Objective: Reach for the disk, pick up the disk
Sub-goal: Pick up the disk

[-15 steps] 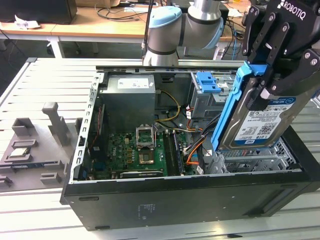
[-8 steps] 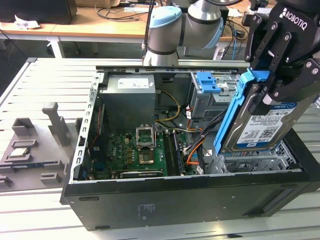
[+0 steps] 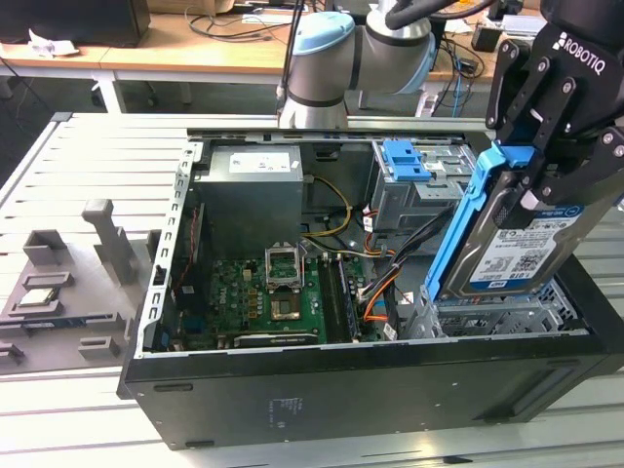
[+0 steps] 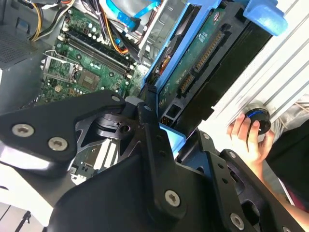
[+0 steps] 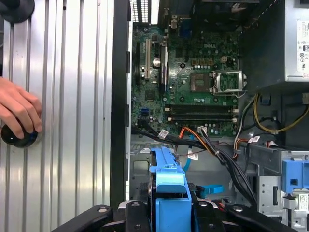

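Observation:
The disk [image 3: 515, 246] is a silver hard drive with a blue-and-white label and a bright blue frame. It hangs tilted on edge above the drive cage [image 3: 507, 317], at the exterior view's right end of the open computer case. My gripper [image 3: 534, 175] is shut on its upper end, black fingers clamping the blue frame. The second wrist view shows the disk's green circuit-board underside [image 4: 203, 53] running away from the gripper [image 4: 161, 130]. The blue frame [image 5: 169, 191] rises between the fingers in the first wrist view.
The open case [image 3: 292, 390] holds a motherboard [image 3: 268, 292], a power supply [image 3: 249, 195], cables and a bay with a blue latch [image 3: 405, 159]. A grey fixture with a chip [image 3: 39, 297] lies at the exterior view's left. A person's hand [image 5: 17, 113] rests on a black knob on the slatted table.

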Available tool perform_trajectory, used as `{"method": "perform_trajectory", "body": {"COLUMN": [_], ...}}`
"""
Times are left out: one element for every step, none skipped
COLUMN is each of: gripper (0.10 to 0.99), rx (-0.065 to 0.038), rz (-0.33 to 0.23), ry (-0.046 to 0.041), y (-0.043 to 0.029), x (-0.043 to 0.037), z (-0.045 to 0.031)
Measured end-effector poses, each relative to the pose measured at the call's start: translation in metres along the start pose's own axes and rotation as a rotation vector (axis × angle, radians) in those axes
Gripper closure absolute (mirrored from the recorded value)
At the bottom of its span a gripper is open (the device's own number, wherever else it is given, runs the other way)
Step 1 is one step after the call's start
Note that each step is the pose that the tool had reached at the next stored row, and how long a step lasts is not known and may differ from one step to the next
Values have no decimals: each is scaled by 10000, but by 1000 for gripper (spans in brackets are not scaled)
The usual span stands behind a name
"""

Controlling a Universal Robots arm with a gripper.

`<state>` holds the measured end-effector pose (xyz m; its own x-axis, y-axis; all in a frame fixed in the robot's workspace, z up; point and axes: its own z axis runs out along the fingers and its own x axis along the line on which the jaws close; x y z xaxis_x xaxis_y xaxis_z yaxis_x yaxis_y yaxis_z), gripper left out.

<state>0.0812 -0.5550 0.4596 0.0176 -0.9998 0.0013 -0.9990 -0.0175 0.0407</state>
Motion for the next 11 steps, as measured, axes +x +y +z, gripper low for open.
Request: {"method": "perform_trajectory", "body": {"gripper": [718,718,718,718,718,718,718,718,718,718,718], "rx": [-2,-4,-7,-9,-10,-11,-12,-14,-18,-21,-22], "rz": [0,0,1,0,1,1,0,0,0,1,0], "ry": [3,3,5,8,9,8,7,8,10,11,12], "y": [-21,-43,-55,-64,-68,-71,-77,-85,-105,-131,-143], "x": [-19,-43,-56,-68,-73,-76,-80,-85,-94,-104,-108], "z": [12,35,51,74,88,101,120,136,154,170,175]}}
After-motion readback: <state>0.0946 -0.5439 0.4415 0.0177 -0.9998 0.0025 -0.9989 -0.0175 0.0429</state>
